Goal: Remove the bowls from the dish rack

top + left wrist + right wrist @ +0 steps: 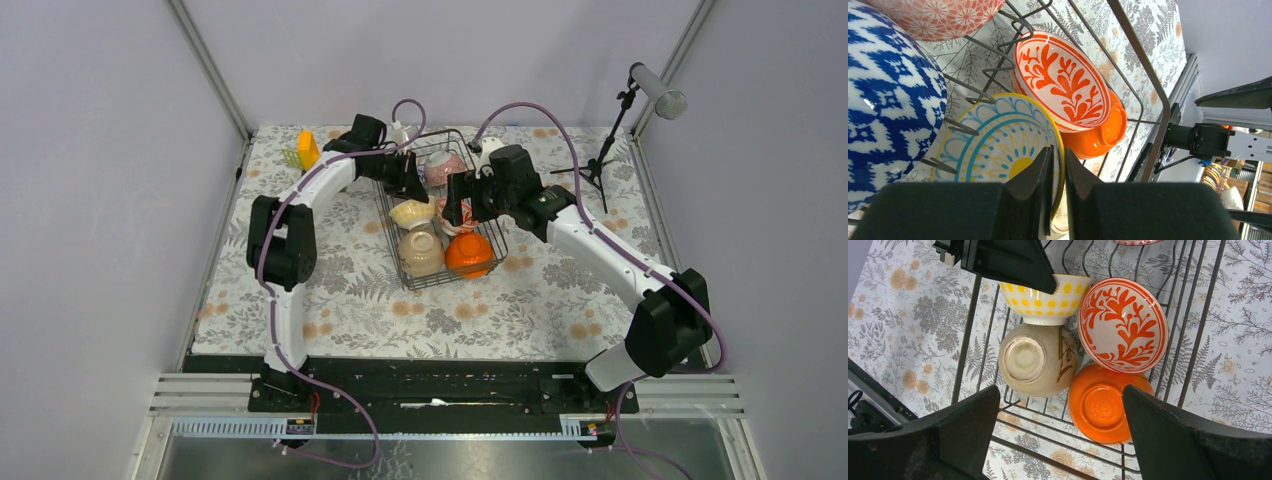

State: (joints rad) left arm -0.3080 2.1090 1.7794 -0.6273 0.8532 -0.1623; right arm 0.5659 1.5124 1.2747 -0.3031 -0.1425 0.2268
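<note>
1. Worktop (350, 300): covered with a floral-print cloth. It carries the dish rack.
2. Dish rack (450, 281): black wire basket lying in the far half of the worktop, about midway between the left and right edges. All visible bowls are inside it.
3. Right gripper (1060, 392): jaws wide apart and holding nothing. It hangs above the middle of the dish rack, over the red-leaf bowl.
4. Left gripper (1058, 150): jaws narrow, at the left side of the dish rack. The rim of the yellow-dotted bowl sits between the two fingers, which pinch it.
5. Blue-white bowl (888, 100): in the far part of the dish rack, just beside the yellow-dotted bowl.
6. Pink floral bowl (445, 168): at the far end of the dish rack.
7. Yellow-dotted bowl (1045, 300): tilted on edge against the tines, with a teal and yellow pattern inside.
8. Red-leaf bowl (1123, 325): tilted on edge, leaning on the orange bowl.
9. Beige bowl (1035, 360): upside down at the near-left corner of the dish rack, touching the orange bowl.
10. Orange bowl (1103, 402): upside down at the near-right corner of the dish rack.
</note>
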